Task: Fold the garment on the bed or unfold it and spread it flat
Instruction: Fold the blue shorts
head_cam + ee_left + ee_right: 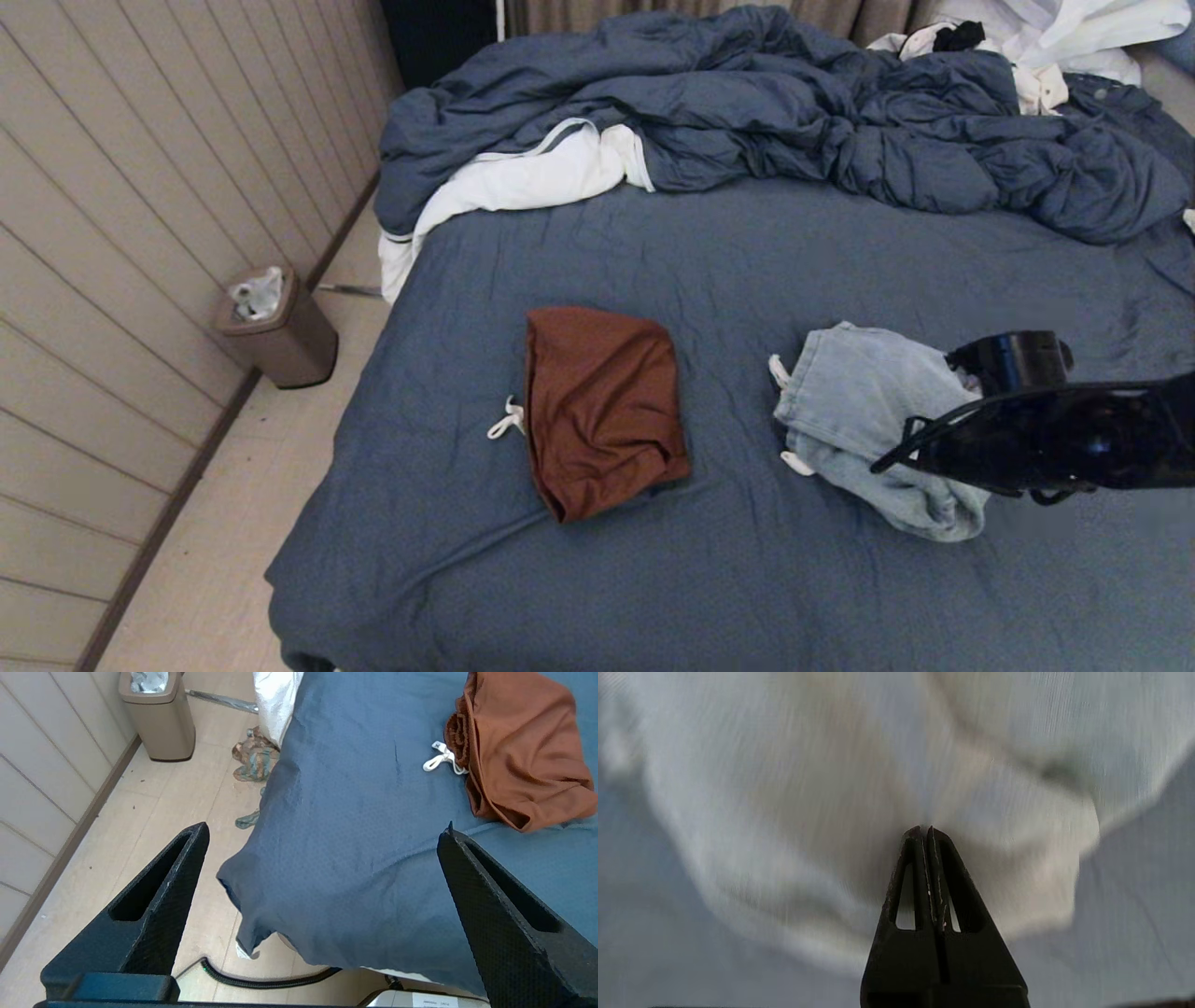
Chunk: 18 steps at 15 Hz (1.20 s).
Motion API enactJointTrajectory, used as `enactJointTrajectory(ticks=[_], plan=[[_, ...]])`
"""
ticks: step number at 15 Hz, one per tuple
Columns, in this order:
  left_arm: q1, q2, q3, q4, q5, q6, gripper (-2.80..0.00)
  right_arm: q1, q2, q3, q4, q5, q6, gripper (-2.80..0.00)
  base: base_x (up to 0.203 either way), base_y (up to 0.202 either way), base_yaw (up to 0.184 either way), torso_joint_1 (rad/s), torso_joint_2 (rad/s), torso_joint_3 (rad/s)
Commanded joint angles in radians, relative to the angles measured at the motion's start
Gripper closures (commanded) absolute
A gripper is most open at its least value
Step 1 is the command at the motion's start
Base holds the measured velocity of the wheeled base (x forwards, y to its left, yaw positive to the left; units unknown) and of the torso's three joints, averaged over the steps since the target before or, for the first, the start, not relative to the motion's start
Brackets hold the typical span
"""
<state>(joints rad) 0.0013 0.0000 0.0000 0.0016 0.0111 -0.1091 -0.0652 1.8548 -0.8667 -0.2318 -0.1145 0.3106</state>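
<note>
A crumpled light-blue garment point(864, 411) lies on the bed point(747, 261), right of centre. My right gripper point(879, 464) reaches in from the right, shut, with its tips against the pale cloth point(808, 788); I cannot tell whether any fabric is pinched between them. A folded rust-brown garment point(602, 411) with a white drawstring point(506, 420) lies mid-bed. My left gripper point(324, 828) is out of the head view. It hangs open and empty above the bed's near left corner point(261, 882), with the brown garment point(523, 746) beyond it.
The bunched blue duvet point(794, 112) with white lining fills the head of the bed, with white clothing point(1055, 37) behind it. A tan bin point(280, 327) stands by the panelled wall. A camouflage cloth point(254, 758) and a black cable point(261, 980) lie on the floor.
</note>
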Motion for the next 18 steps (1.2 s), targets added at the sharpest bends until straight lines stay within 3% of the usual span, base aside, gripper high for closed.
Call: enactJointTrajectory(ticks=[1, 8, 12, 15, 18], plan=[[0.000, 0.002, 0.000, 0.000, 0.001, -0.001, -2.80, 0.018, -0.095, 0.081, -0.014, 0.001, -0.002, 0.00, 0.000, 0.000, 0.000, 0.000, 0.00, 0.000], [0.000, 0.002, 0.000, 0.000, 0.001, -0.001, -2.80, 0.010, -0.081, 0.134, -0.078, 0.057, -0.004, 0.00, 0.000, 0.000, 0.000, 0.000, 0.00, 0.000], [0.000, 0.002, 0.000, 0.000, 0.001, -0.001, -2.80, -0.058, -0.143, 0.006, -0.075, 0.055, -0.035, 0.00, 0.000, 0.000, 0.000, 0.000, 0.00, 0.000], [0.000, 0.002, 0.000, 0.000, 0.001, -0.001, -2.80, -0.113, -0.130, -0.116, 0.029, 0.060, -0.045, 0.00, 0.000, 0.000, 0.000, 0.000, 0.00, 0.000], [0.000, 0.002, 0.000, 0.000, 0.001, -0.001, -2.80, -0.128, -0.088, -0.150, 0.045, 0.067, -0.045, 0.00, 0.000, 0.000, 0.000, 0.000, 0.00, 0.000]])
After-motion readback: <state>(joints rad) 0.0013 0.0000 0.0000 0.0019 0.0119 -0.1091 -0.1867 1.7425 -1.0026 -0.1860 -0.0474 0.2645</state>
